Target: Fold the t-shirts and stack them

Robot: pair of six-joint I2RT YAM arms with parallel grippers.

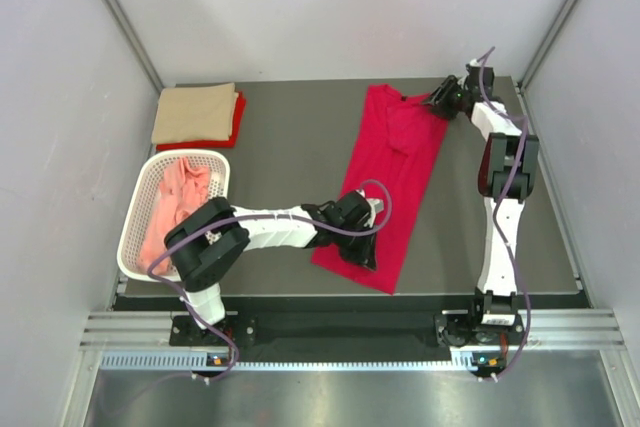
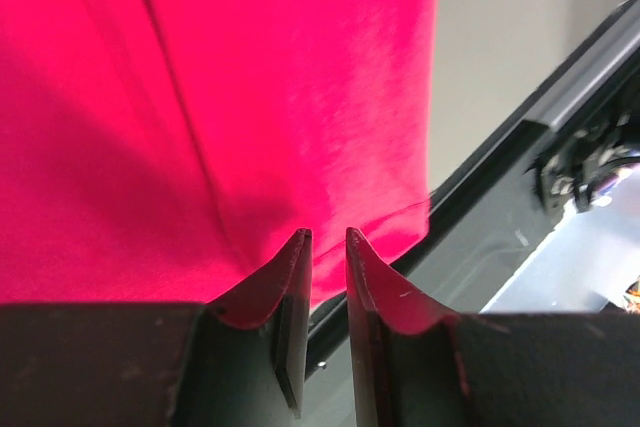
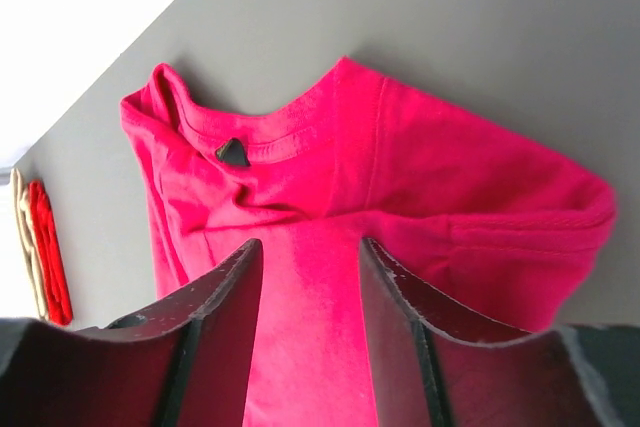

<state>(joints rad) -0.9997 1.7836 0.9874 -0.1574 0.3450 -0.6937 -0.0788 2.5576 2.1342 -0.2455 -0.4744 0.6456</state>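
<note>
Left gripper (image 2: 327,233) at hem (image 2: 385,219) of crimson t-shirt (image 1: 400,162), right gripper (image 3: 310,243) above collar (image 3: 262,143)
Left jaws narrow, grip unclear; right jaws stand parted.

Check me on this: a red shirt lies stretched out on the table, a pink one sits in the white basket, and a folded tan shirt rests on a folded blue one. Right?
No: the folded shirt under the tan shirt is red, not blue, as the top view shows. The rest is right.
</note>
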